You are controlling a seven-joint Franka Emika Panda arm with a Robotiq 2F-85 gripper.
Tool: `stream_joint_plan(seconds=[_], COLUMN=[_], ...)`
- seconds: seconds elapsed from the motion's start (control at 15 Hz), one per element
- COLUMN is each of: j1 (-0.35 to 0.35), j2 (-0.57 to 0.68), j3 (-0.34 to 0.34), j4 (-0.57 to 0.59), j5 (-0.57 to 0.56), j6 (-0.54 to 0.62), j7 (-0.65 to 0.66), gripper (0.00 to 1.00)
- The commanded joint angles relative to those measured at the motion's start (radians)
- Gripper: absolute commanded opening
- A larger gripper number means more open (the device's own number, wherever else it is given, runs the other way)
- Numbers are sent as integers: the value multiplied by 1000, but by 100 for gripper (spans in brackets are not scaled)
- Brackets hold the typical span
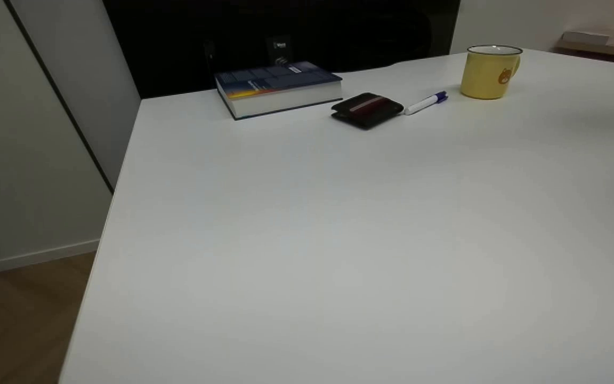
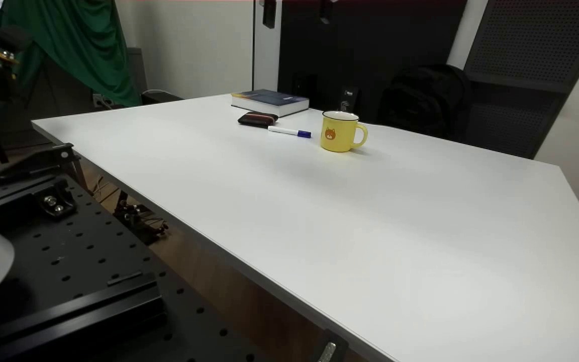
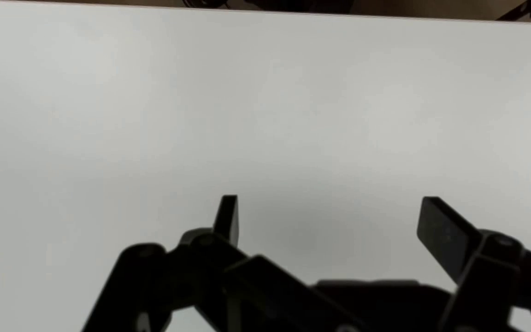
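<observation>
Exterior view, animal-face mug (image 1: pixel 490 73); book (image 1: pixel 280 89), lettering unreadable

One book (image 1: pixel 280 84), one wallet (image 1: pixel 368 110), one marker (image 1: pixel 424 103), one mug (image 1: pixel 485 74)

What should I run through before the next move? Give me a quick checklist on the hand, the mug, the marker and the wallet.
1. Hand open: ok, jaws wide apart.
2. Nothing held: ok, nothing shows between the jaws.
3. Yellow mug upright: ok, standing on the white table.
4. Yellow mug showing in the wrist view: not ok, it does not appear there.
5. Yellow mug empty: cannot tell, its inside bottom is hidden.
6. Marker apart from the wallet: cannot tell, its end lies very close to it.
</observation>
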Motion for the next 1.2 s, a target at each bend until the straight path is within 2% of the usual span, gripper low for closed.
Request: stream_joint_plan(seconds=[0.0, 0.33, 0.67, 0.87, 1.13], j1=[1, 13, 71, 128, 219], j2=[248, 510, 736, 806, 842], j3=[-3, -3, -7, -13, -28], j4=[220, 479, 725, 803, 840], j5=[20, 102, 202, 245, 275], j6=[-7, -24, -66, -27, 96], j7=[46, 110, 352, 519, 735], gripper=[100, 100, 100, 100, 100])
